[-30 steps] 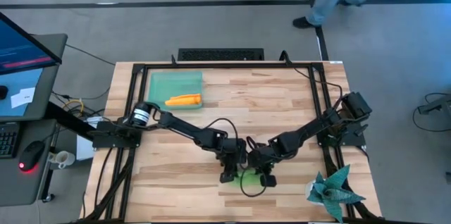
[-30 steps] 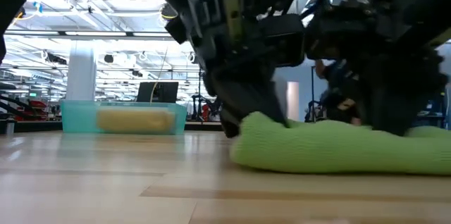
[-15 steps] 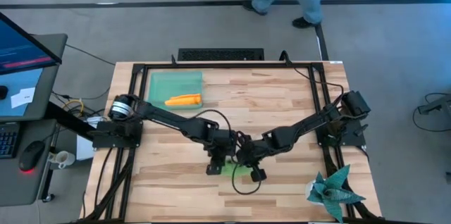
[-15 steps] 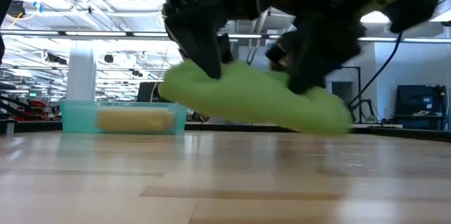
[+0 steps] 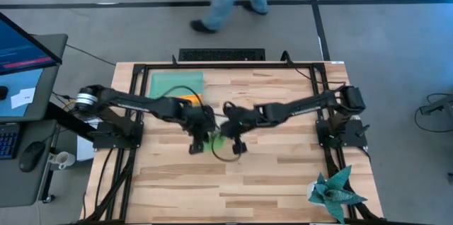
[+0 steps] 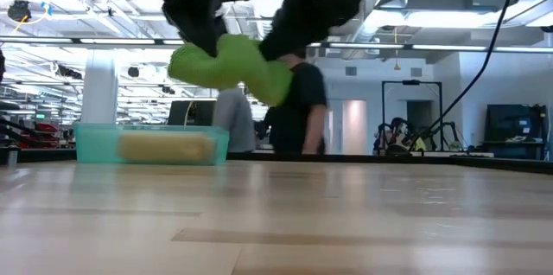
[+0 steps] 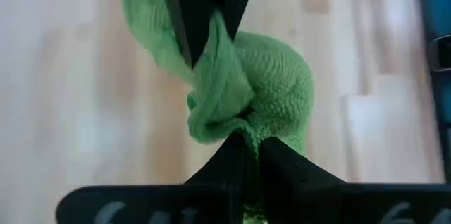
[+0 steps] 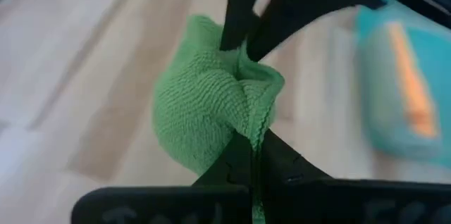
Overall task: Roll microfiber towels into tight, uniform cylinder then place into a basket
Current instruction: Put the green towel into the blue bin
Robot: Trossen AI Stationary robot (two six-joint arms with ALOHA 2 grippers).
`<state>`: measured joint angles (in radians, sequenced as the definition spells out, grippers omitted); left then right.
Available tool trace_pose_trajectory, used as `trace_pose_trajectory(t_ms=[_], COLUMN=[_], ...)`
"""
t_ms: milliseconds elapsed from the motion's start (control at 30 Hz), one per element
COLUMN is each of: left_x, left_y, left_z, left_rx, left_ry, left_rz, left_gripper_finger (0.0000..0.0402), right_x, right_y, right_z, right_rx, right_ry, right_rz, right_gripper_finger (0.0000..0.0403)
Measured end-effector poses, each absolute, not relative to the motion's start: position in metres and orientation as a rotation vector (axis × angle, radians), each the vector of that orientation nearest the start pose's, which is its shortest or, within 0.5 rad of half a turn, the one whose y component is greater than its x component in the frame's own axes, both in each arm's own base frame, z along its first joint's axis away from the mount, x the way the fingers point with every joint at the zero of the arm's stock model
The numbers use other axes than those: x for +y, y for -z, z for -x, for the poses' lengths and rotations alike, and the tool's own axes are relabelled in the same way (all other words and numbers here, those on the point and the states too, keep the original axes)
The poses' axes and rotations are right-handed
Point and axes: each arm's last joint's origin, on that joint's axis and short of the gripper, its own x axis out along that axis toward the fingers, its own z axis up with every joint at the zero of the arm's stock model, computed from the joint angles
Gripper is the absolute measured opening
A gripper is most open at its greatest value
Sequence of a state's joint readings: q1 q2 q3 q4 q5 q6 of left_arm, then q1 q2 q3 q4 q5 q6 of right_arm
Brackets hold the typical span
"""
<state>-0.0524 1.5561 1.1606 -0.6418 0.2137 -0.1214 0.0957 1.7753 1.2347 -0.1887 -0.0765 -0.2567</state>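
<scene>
Lime-green roll (image 5: 217, 141): high view, we find it slung between both pincers, off the table (image 5: 283, 175), near mid-board.
Left gripper (image 5: 199, 139): at the roll's 9 o'clock end, pressed together on the cloth.
Right gripper (image 5: 234, 139): at its 3 o'clock end, likewise pinching.
Long axis: runs 9 to 3, roughly.
Basket (image 5: 164, 83): lies toward 10 o'clock from the roll, near; orange towel (image 5: 183, 100) already inside. The left arm is the nearer, we judge.
Low view: roll (image 6: 232, 66) hangs high and tilted, the basket (image 6: 86, 141) below and toward 8 o'clock; a person (image 6: 298, 106) stands behind.
Left wrist view: fingers (image 7: 236, 155) clamp a bunched end of the roll (image 7: 264, 90).
Right wrist view: fingers (image 8: 246, 157) grip the other end (image 8: 204, 111); basket (image 8: 384, 129) beyond, orange towel (image 8: 412, 86) in it.
Coming move: we judge a carry toward 10 o'clock, then down.
</scene>
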Motion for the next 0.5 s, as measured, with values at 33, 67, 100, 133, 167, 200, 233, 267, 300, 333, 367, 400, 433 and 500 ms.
trace_pose_trajectory(t_ms=[33,67,100,133,167,200,233,267,300,333,367,400,433,500], left_x=[-0.016,-0.010,-0.003,0.003,0.008,0.014,0.020,0.025,0.031,0.037,0.043,0.050,0.056,0.070], left_y=[-0.249,-0.250,-0.254,-0.257,-0.259,-0.261,-0.262,-0.264,-0.265,-0.267,-0.269,-0.270,-0.270,-0.271], left_z=[-0.305,-0.298,-0.291,-0.284,-0.275,-0.268,-0.261,-0.254,-0.246,-0.240,-0.236,-0.230,-0.223,-0.215], left_rx=[1.053,1.056,1.041,1.041,1.042,1.033,1.034,1.036,1.043,1.053,1.047,1.051,1.072,1.075], left_ry=[0.155,0.130,0.110,0.088,0.070,0.059,0.046,0.036,0.021,0.002,-0.027,-0.065,-0.106,-0.176], left_rz=[0.190,0.196,0.202,0.203,0.198,0.185,0.172,0.163,0.162,0.166,0.160,0.150,0.141,0.131], left_gripper_finger=[0.0008,0.0008,0.0008,0.0008,0.0008,0.0008,0.0008,0.0009,0.0009,0.0009,0.0009,0.0009,0.0009,0.0009], right_x=[0.032,0.025,0.017,0.010,0.003,-0.004,-0.011,-0.017,-0.024,-0.030,-0.036,-0.042,-0.049,-0.060], right_y=[-0.225,-0.227,-0.228,-0.229,-0.227,-0.227,-0.225,-0.224,-0.225,-0.226,-0.226,-0.229,-0.229,-0.230], right_z=[-0.390,-0.394,-0.400,-0.407,-0.414,-0.421,-0.426,-0.432,-0.440,-0.444,-0.449,-0.455,-0.460,-0.470], right_rx=[0.694,0.688,0.681,0.674,0.671,0.669,0.678,0.683,0.666,0.663,0.675,0.662,0.657,0.648], right_ry=[-0.243,-0.232,-0.221,-0.213,-0.207,-0.196,-0.185,-0.175,-0.163,-0.155,-0.150,-0.140,-0.132,-0.116], right_rz=[0.260,0.270,0.280,0.285,0.287,0.287,0.286,0.288,0.297,0.306,0.313,0.324,0.333,0.352], right_gripper_finger=[0.0018,0.0018,0.0018,0.0018,0.0018,0.0018,0.0018,0.0018,0.0018,0.0018,0.0018,0.0018,0.0018,0.0018])
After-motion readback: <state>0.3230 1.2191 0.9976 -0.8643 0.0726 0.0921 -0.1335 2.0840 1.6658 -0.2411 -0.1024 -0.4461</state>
